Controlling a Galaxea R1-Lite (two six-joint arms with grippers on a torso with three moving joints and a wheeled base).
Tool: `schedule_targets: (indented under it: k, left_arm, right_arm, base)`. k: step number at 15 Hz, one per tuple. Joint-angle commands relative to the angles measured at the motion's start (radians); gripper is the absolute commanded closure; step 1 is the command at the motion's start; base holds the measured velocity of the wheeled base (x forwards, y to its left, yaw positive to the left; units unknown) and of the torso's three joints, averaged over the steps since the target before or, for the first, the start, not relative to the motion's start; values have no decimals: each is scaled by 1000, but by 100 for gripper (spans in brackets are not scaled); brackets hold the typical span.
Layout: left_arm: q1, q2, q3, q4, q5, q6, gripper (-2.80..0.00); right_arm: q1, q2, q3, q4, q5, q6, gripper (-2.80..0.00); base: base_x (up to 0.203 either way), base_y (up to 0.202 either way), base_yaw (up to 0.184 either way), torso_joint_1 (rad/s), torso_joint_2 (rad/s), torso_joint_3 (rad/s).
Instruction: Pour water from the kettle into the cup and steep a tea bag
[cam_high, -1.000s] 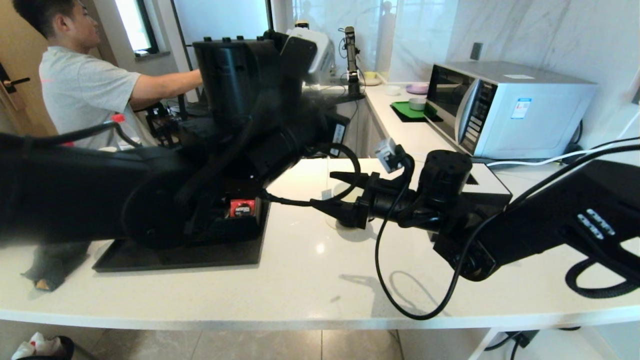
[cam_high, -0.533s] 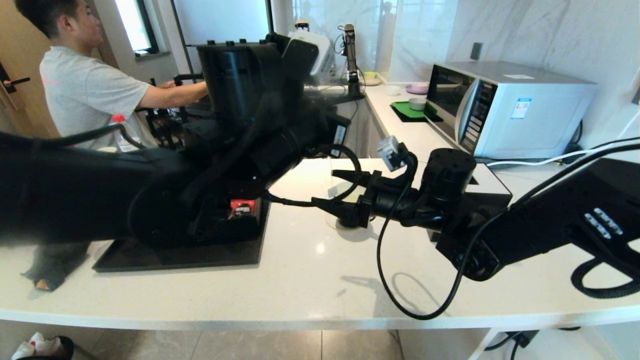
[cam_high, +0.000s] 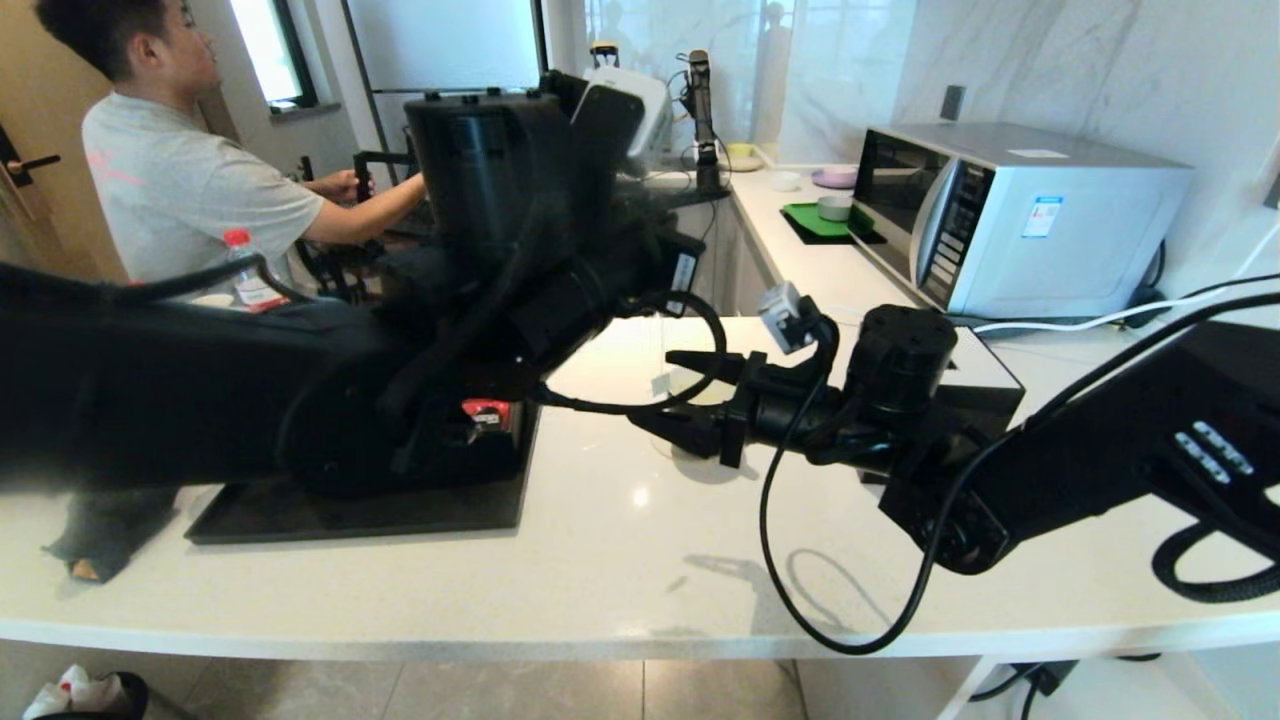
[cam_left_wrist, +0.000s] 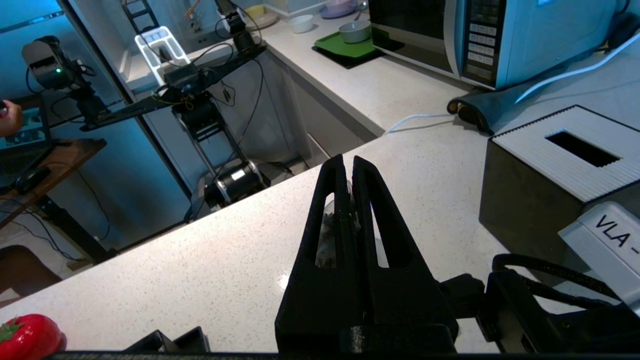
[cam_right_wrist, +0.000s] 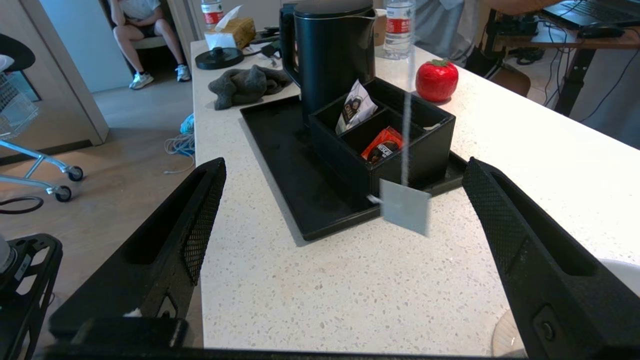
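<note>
White speckled stone worktop, pale marble wall, bright window, beige tiled floor, silver microwave

The one label I can read is "VLA -", black letters on a light grey box beside my left tool, cut off at the frame edge. Ahead of my right tool, the white packet and the red packet carry print, possibly brand names, too small to read.
</note>
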Motion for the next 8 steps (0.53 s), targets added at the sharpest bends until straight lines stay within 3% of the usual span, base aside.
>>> schedule_targets:
  k: [1,8]
  left_arm:
    - [0,8,1,-5,2,1,0]
    - [5,5,14,-7,2,2,0]
  right_arm:
    - [2,-12,4,-5,5,0,-280]
    - [19,-17,8,-7,5,1,-280]
  base:
    - [0,0,0,0,0,0]
    - [0,0,0,0,0,0]
